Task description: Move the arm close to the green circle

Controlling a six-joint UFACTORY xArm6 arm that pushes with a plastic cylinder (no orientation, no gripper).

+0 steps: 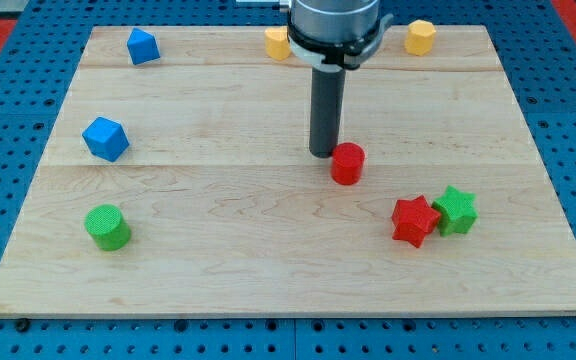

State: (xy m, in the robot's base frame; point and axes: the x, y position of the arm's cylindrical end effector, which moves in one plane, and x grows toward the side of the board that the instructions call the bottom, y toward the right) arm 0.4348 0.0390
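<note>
Tip (pixel 323 153) touches red cylinder (pixel 347 164); green circle (pixel 107 227) sits far left near board (pixel 268 280) edge; no jaws fitted.

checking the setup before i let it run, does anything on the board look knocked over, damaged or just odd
Nothing stands out. All eight blocks sit upright on the wooden board, none chipped or hanging off an edge. My tip rests beside the red cylinder, far from the green cylinder. The red star and green star touch.
</note>
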